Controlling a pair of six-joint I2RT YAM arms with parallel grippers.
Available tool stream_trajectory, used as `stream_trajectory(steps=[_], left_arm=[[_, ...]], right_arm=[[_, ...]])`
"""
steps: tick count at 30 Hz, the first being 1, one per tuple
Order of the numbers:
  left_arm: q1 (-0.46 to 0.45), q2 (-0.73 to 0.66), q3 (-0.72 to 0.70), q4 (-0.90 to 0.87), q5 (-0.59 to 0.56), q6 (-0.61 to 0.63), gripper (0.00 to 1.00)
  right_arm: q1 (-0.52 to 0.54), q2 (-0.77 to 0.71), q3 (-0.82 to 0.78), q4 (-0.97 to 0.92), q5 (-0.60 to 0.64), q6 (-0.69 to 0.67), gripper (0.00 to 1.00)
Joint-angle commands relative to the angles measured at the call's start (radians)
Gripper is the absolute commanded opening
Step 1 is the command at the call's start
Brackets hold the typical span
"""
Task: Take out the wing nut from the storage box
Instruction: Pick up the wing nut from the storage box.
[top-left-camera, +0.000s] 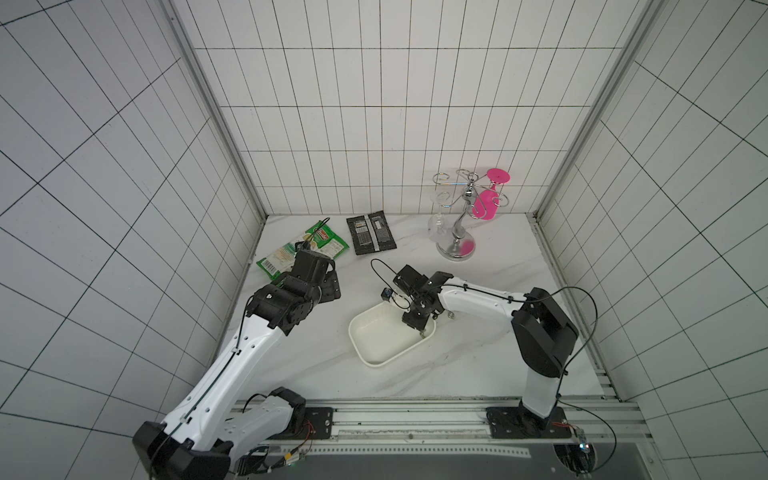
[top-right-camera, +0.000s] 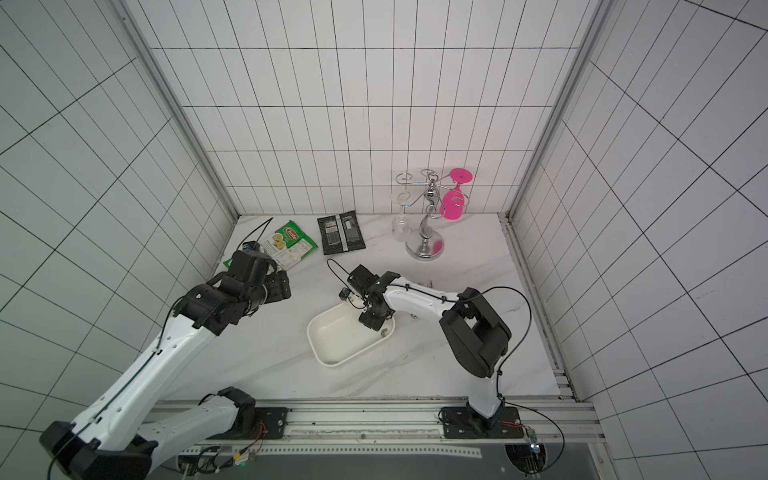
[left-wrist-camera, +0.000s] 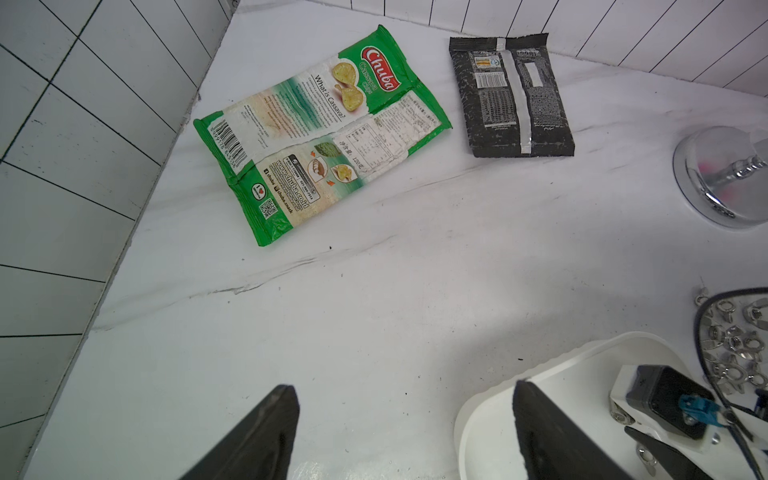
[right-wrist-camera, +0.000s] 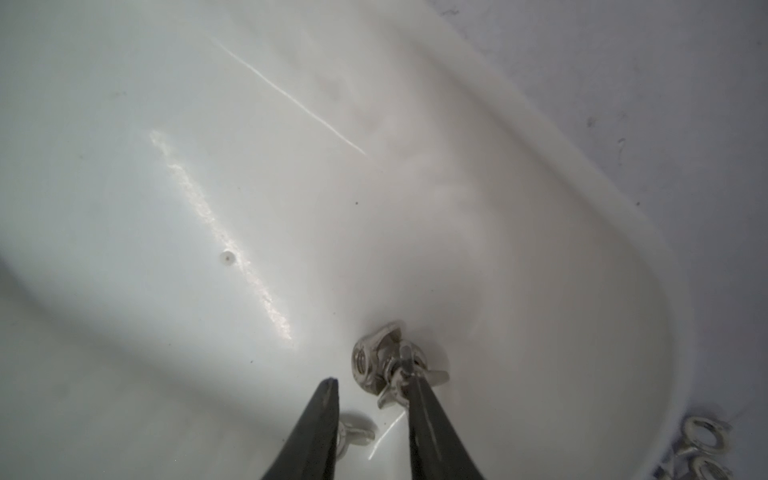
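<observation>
The white storage box (top-left-camera: 365, 357) (top-right-camera: 328, 357) lies mid-table. My right gripper (top-left-camera: 419, 329) (top-right-camera: 379, 327) reaches down into its right end. In the right wrist view the right gripper (right-wrist-camera: 370, 378) has a narrow gap between its dark fingers. One small silver wing nut (right-wrist-camera: 355, 434) lies on the box floor between them, against one finger. Two more tangled wing nuts (right-wrist-camera: 384, 359) sit just past the other fingertip. My left gripper (top-left-camera: 332, 286) (left-wrist-camera: 405, 386) hangs open over bare table beside the box's corner (left-wrist-camera: 582, 353), holding nothing.
Several loose wing nuts (left-wrist-camera: 735, 345) (right-wrist-camera: 702, 444) lie on the table just outside the box. A green snack packet (top-left-camera: 303, 249) and a black packet (top-left-camera: 371, 232) lie at the back. A chrome glass rack (top-left-camera: 457, 245) holds a pink glass (top-left-camera: 488, 199).
</observation>
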Motion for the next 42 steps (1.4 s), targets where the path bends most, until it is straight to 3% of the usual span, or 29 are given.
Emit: stream_trajectory(steps=[1, 11, 26, 42], left_arm=[[0.007, -0.016, 0.008, 0.005, -0.011, 0.007, 0.84], [0.009, -0.028, -0.002, 0.003, -0.015, 0.005, 0.84], [0.010, -0.038, 0.002, -0.001, -0.015, 0.003, 0.85], [0.008, -0.033, 0.001, 0.003, -0.013, 0.002, 0.85]], right_arm=[[-0.016, 0.024, 0.029, 0.011, -0.003, 0.012, 0.33], [-0.030, 0.071, 0.057, 0.010, -0.016, 0.012, 0.30], [-0.033, 0.073, 0.051, 0.002, -0.034, 0.027, 0.11], [-0.099, -0.197, -0.007, 0.073, -0.083, 0.136, 0.07]])
